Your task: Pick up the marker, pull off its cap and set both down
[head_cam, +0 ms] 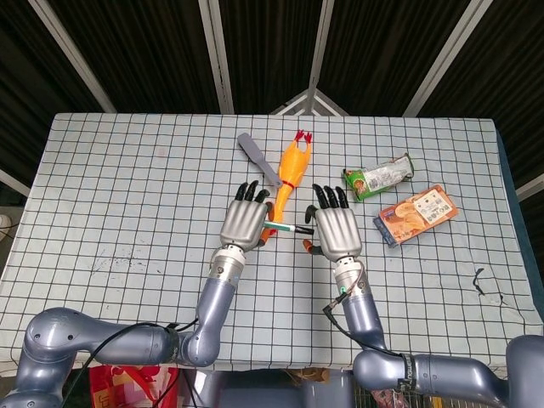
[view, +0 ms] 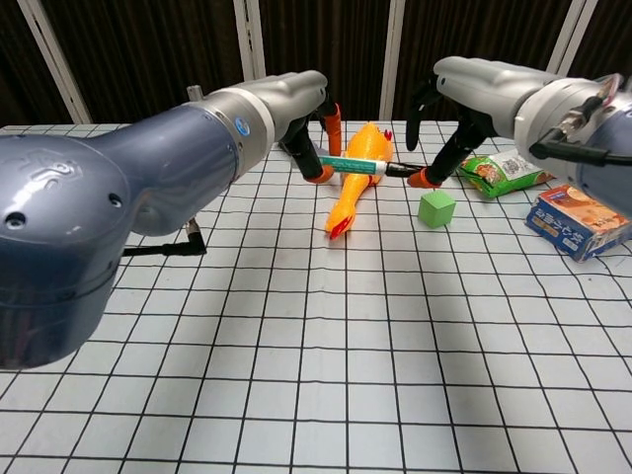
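The marker (view: 357, 165) has a white and green barrel and a black cap (view: 398, 170). My left hand (view: 308, 136) grips the barrel end and holds the marker level above the table, cap pointing toward my right hand. In the head view the marker (head_cam: 284, 228) spans the gap between my left hand (head_cam: 246, 223) and my right hand (head_cam: 337, 233). My right hand (view: 446, 117) hovers at the cap end with its fingers spread. Its orange thumb tip sits just under the cap, and I cannot tell whether it touches.
An orange rubber chicken (view: 355, 183) lies right behind and below the marker. A green cube (view: 435, 208) sits under my right hand. A green snack bag (view: 504, 170) and an orange box (view: 583, 219) lie to the right. A grey spatula (head_cam: 259, 159) lies at the back.
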Robot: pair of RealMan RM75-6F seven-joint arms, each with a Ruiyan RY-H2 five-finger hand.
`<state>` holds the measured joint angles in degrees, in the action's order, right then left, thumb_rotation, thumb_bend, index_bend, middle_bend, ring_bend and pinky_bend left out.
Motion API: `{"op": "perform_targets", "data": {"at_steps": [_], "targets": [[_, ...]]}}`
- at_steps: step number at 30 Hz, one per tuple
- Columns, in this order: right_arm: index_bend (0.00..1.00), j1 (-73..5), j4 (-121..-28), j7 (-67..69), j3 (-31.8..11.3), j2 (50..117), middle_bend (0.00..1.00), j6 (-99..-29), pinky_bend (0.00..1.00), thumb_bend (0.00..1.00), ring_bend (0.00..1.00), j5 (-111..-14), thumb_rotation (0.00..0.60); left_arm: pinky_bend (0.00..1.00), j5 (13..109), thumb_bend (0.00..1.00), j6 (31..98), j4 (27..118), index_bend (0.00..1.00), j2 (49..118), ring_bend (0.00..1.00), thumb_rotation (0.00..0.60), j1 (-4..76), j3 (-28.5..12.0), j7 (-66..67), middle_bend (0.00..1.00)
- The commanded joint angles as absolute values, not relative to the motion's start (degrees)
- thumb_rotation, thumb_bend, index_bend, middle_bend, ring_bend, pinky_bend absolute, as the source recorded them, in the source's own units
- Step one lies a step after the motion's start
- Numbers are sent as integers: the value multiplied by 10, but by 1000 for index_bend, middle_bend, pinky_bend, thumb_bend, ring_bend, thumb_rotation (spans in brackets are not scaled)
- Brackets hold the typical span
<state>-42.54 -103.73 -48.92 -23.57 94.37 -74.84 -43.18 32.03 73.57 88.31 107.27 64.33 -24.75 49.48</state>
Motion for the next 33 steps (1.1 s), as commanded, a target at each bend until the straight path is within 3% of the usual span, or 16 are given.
{"op": "perform_targets", "data": {"at_steps": [1, 33], "targets": [[512, -431, -1035, -488, -232, 947, 101, -751, 0, 245, 65, -428, 600, 0, 331, 531, 736, 877, 621, 1077, 0, 600, 642, -246, 484, 183], [556, -460, -1001, -461, -221, 960, 102, -775, 0, 297, 65, -404, 600, 0, 345, 531, 722, 871, 622, 1079, 0, 600, 630, -246, 458, 184]]}}
